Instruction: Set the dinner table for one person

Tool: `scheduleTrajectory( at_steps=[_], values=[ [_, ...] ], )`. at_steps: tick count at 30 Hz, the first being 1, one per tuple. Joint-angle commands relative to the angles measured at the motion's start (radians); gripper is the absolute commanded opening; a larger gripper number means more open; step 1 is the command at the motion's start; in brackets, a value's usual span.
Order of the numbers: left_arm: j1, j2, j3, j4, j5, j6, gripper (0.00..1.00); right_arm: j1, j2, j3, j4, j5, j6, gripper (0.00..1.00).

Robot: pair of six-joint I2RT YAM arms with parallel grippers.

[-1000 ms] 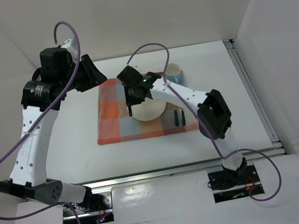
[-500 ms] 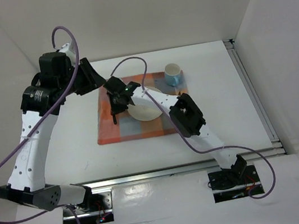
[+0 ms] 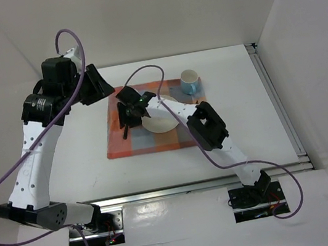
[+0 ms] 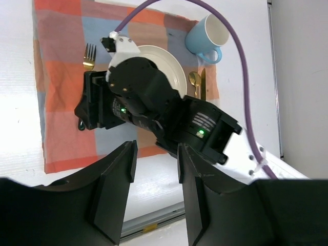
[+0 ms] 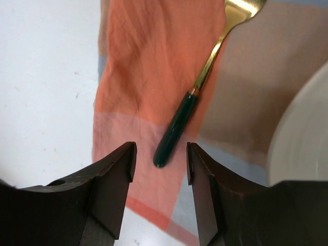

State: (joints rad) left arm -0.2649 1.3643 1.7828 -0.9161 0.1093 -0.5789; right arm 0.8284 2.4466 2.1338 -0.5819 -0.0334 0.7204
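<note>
Two arms are working over the dinner table (image 3: 246, 128), a big white top with a metal rail (image 3: 277, 99) running along its right edge, and it is carrying everything in play. Lying on it is an orange-and-blue checked mat (image 3: 118, 148). The right gripper (image 5: 160, 148) is hanging low over the mat's left side with its jaws standing apart. The fork (image 5: 177, 128) is lying flat on the cloth just below that gap, dark green handle toward the gripper, gold tines pointing away, nothing pinching it. A white plate (image 4: 171, 69) is sitting in the middle of the mat, just right of the fork. On the plate's other side a gold spoon (image 4: 195, 79) and a knife (image 4: 203, 84) are lying side by side, and a blue mug (image 4: 207, 33) is standing upright at the mat's far right corner. The left gripper (image 4: 156, 148) is hovering high over the table's left part, jaws parted, holding nothing.
</note>
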Motion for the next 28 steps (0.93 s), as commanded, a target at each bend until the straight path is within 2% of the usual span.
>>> scheduleTrajectory(
  at_steps=[1,4,5,8,9,11,16,21,26,28],
  values=[
    [0.010,0.004,0.075,-0.006,-0.007,0.021,0.55,-0.002,-0.185,-0.041,0.063,0.017,0.002,0.56],
    [0.032,0.004,0.107,-0.015,-0.017,0.030,0.55,-0.002,-0.302,-0.107,0.074,0.026,-0.007,0.60],
    [0.032,0.004,0.121,-0.015,-0.017,0.030,0.55,-0.002,-0.335,-0.164,0.074,0.026,-0.007,0.68],
    [0.069,0.004,0.132,-0.015,0.003,0.030,0.56,0.008,-0.480,-0.300,0.031,0.091,-0.018,0.83],
    [0.082,-0.005,0.132,-0.006,0.003,0.030,0.57,0.008,-0.562,-0.340,0.001,0.117,-0.018,0.94],
    [0.093,-0.005,0.109,0.003,0.015,0.030,0.57,0.008,-0.645,-0.464,-0.038,0.217,-0.004,1.00],
    [0.113,0.028,0.098,0.003,0.035,0.039,0.57,-0.031,-0.914,-0.667,-0.292,0.475,0.135,1.00],
    [0.122,0.039,0.057,-0.006,0.044,0.057,0.58,-0.072,-1.118,-0.851,-0.514,0.604,0.270,1.00],
    [0.131,0.048,0.010,0.032,0.055,0.048,0.58,-0.072,-1.238,-0.966,-0.576,0.624,0.384,0.99],
    [0.131,0.071,0.001,0.033,0.065,0.048,0.58,-0.072,-1.285,-1.023,-0.512,0.604,0.354,0.99]
  ],
)
